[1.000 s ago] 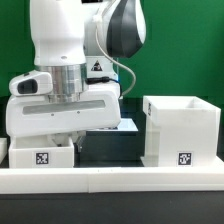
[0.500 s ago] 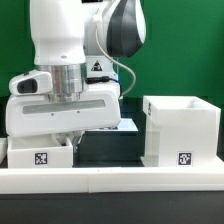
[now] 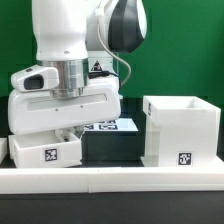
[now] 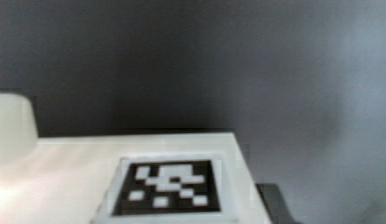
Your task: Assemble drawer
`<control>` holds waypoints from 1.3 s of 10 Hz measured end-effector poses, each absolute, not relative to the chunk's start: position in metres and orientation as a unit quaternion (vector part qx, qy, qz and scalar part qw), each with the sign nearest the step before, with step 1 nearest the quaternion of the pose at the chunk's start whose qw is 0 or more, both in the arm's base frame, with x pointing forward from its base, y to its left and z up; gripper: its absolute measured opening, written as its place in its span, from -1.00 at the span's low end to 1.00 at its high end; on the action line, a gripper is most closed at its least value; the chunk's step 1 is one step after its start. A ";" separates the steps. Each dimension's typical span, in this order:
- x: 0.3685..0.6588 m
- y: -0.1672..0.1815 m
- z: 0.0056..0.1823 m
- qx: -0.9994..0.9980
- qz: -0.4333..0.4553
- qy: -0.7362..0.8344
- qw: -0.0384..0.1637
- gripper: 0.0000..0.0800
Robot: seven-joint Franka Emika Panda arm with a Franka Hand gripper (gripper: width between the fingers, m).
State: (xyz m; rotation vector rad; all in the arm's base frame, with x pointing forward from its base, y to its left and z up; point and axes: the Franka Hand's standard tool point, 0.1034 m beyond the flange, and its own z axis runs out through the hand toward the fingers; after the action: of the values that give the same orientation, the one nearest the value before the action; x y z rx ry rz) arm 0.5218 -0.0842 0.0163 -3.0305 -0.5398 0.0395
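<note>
The gripper [image 3: 66,132] is hanging low over the small tray [image 3: 45,152] at the exterior view's left. Its fingers are reaching down to the tray's back rim, and they are nearly closed, most likely holding it. The tray is sitting just behind the rail [image 3: 110,176]. The casing [image 3: 181,125] is standing upright at the right, well apart. The marker board [image 3: 112,125] is lying between them. The blurred wrist view is showing one tag [image 4: 169,186] on a white surface [image 4: 65,160].

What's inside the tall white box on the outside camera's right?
Through the open top of the tall box, only bare white inner walls show; nothing rises above the rim. Its front wall covers the bottom, so anything low inside is hidden.
</note>
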 end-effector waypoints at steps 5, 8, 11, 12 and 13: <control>0.516 -0.084 0.017 -0.966 0.013 -0.258 0.032 -0.89; 0.509 -0.080 0.017 -0.925 0.022 -0.377 0.041 -0.89; 0.506 -0.084 0.014 -0.889 0.025 -0.455 0.043 -0.89; 0.506 -0.086 0.014 -0.878 0.026 -0.477 0.042 -0.89; 0.506 -0.088 0.014 -0.860 0.024 -0.509 0.038 -0.89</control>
State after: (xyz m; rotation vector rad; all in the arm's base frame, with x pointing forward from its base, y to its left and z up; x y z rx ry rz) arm 0.5063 -0.0878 0.0141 -2.6383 -1.5609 0.0738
